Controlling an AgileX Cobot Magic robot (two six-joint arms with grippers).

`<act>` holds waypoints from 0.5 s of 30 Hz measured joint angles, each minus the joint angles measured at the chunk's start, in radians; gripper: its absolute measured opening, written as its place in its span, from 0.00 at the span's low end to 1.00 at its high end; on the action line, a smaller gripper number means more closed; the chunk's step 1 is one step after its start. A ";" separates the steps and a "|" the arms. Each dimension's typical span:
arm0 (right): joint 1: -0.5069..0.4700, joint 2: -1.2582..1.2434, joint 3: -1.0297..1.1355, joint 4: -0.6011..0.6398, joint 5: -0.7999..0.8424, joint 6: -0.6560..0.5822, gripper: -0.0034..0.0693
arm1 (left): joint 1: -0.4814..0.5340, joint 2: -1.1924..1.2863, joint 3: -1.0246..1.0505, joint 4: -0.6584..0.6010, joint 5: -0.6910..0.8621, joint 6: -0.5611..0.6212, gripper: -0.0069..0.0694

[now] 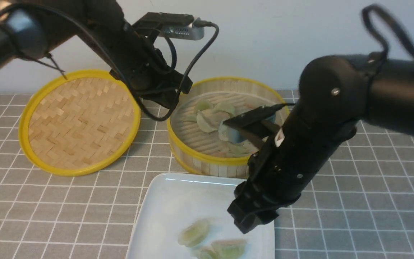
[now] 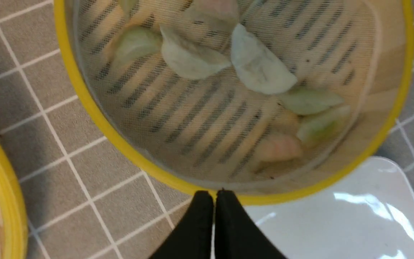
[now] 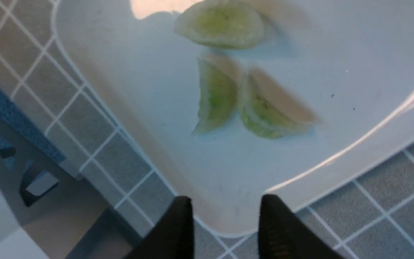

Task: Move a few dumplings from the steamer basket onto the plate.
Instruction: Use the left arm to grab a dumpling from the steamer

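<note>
Jaws of the left gripper (image 2: 214,196) are pressed together on nothing; those of the right gripper (image 3: 225,207) stand somewhat apart, also empty.

Left gripper tips hang over the yellow rim of the steamer basket (image 1: 207,158), on its left side as the front view shows it. The right gripper hangs low over the right edge of the plate (image 1: 164,208), which sits just near of the basket on the grey grid cloth (image 1: 354,201). Three pale green dumplings (image 3: 221,25) lie in the near part of the plate: two side by side and touching, the third just beside them. More dumplings, green, cream and a couple faintly pink, lie on the basket's slatted floor. A woven disc (image 1: 79,122) with a yellow rim sits left of the basket, close to it.
</note>
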 joint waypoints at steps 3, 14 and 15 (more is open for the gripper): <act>0.000 -0.123 0.000 0.000 0.019 0.036 0.14 | 0.000 0.106 -0.106 0.004 0.006 0.000 0.08; 0.000 -0.413 0.000 -0.067 0.020 0.160 0.03 | -0.034 0.316 -0.294 0.048 -0.030 0.087 0.39; 0.000 -0.422 0.000 -0.082 0.020 0.175 0.03 | -0.037 0.321 -0.295 0.054 -0.039 0.088 0.43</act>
